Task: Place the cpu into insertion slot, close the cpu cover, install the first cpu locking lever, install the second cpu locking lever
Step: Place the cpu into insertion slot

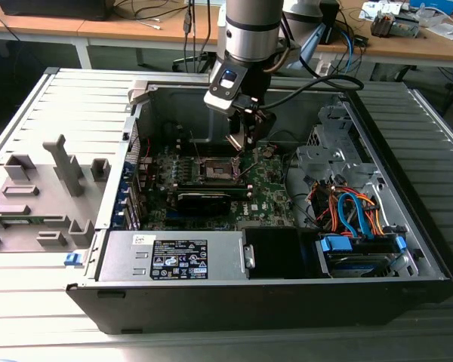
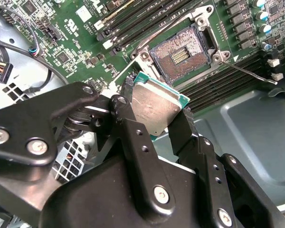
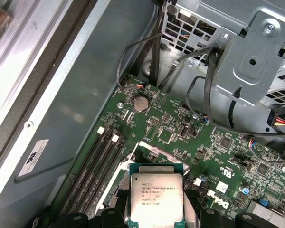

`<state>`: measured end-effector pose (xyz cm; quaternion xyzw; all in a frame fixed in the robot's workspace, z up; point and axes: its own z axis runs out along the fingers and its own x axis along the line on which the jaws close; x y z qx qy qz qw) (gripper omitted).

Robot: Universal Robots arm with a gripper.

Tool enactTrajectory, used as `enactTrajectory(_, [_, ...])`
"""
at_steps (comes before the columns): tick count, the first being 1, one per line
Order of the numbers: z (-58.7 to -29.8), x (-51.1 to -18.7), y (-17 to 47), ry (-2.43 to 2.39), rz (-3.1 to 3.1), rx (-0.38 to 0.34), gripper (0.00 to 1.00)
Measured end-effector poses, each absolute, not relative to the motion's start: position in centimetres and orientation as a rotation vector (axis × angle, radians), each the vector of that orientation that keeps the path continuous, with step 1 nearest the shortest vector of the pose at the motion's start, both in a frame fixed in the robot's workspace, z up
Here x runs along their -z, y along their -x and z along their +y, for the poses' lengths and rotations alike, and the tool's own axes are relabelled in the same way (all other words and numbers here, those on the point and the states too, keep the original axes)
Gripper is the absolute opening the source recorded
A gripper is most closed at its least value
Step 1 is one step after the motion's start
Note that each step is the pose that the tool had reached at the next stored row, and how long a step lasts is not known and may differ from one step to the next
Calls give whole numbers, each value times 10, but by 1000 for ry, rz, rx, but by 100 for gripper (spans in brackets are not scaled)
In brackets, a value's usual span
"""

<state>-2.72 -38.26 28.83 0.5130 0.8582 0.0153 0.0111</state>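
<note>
My gripper (image 2: 152, 121) is shut on the cpu (image 2: 156, 102), a small square chip with a silvery top and green edge, held by two opposite edges. In the first wrist view the cpu (image 3: 156, 197) shows its printed face, tilted above the green board. The insertion slot (image 2: 180, 53) lies uncovered, its dark contact field bare inside a silver surround. The cpu hangs above the board, just beside the slot and apart from it. The cpu cover (image 2: 210, 33) shows as silver frame metal along the slot's edge; its tilt is unclear. In the exterior view my gripper (image 1: 245, 145) hovers behind and to the right of the slot (image 1: 217, 170).
The computer case (image 1: 408, 226) lies open on a slatted table. Memory slots (image 2: 228, 78) flank the socket, and a thin metal lever (image 2: 251, 72) sticks out beside it. A long black card (image 1: 211, 200), a power supply (image 1: 174, 256), a drive cage (image 3: 256, 57) and cables (image 1: 347, 211) crowd the case.
</note>
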Motion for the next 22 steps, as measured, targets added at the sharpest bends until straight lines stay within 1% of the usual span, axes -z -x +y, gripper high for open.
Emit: enactTrajectory(22, [-383, -288, 27, -1671, 2632, -47, 54])
